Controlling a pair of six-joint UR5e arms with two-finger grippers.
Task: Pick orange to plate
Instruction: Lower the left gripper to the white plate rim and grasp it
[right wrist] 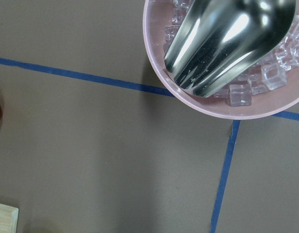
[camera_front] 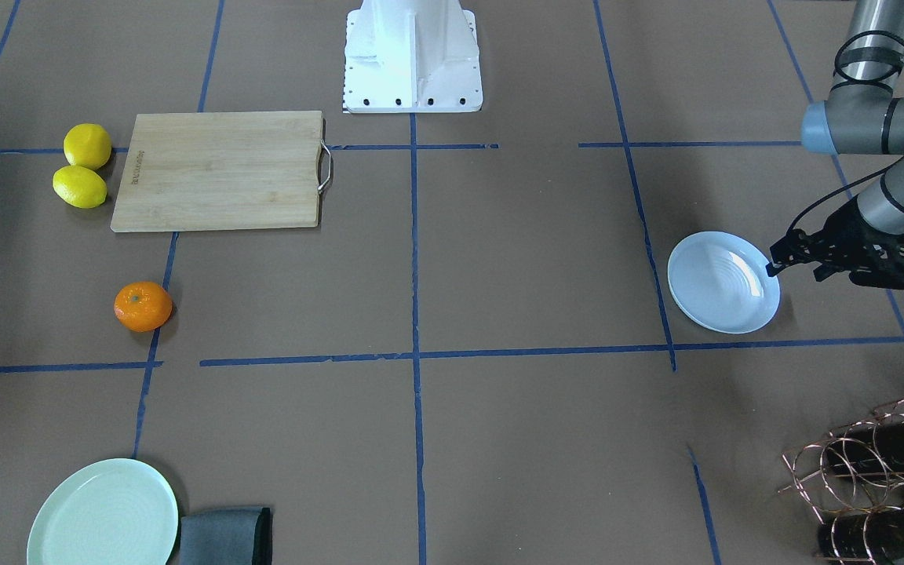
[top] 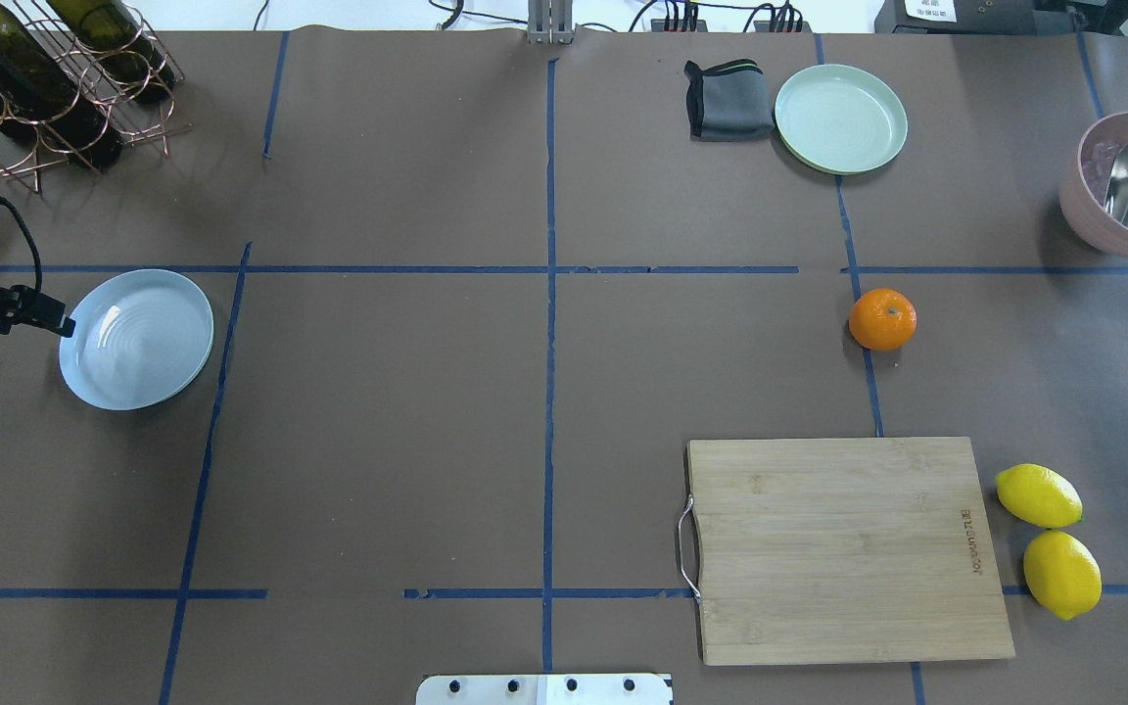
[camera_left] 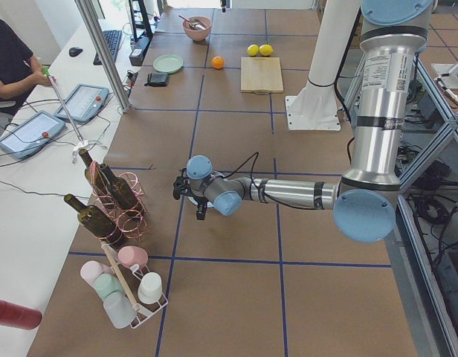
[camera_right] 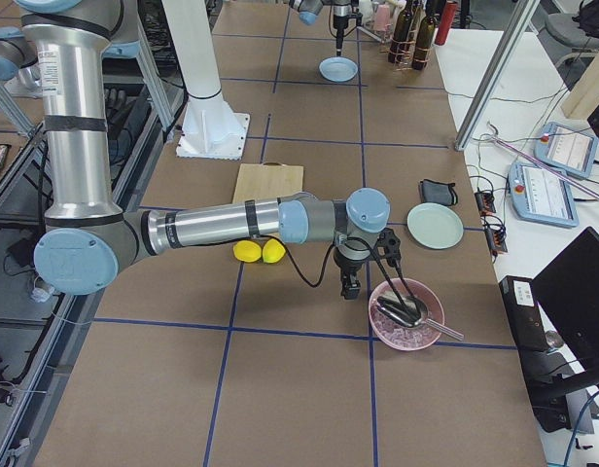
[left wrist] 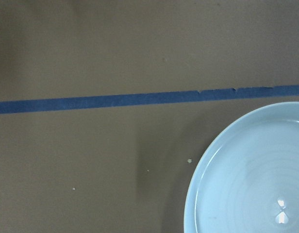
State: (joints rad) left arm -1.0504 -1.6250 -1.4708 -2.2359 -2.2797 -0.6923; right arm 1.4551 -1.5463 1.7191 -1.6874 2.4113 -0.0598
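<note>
Since the small round bright-orange orange [camera_front: 143,306] lies untouched, you are at the first step, the reach. In the front-facing view it sits in the table's left half, well apart from the round pale bluish-white plate [camera_front: 723,282] on the right. The left gripper [camera_front: 781,265] hangs just beside that plate's rim, and its jaws stand open.

The overhead view puts the orange just beyond the far corner of the rectangular wooden cutting board [top: 848,548].

In the exterior right view, the right gripper [camera_right: 350,287] hangs beside the pink bowl of ice with a steel scoop [camera_right: 406,316]; it is spread.

The left wrist view shows only plate and tape.

The right wrist view catches a sliver of orange.

Your right arm looks nearer, so bring it over the fruit with its jaws spread, then descend.
</note>
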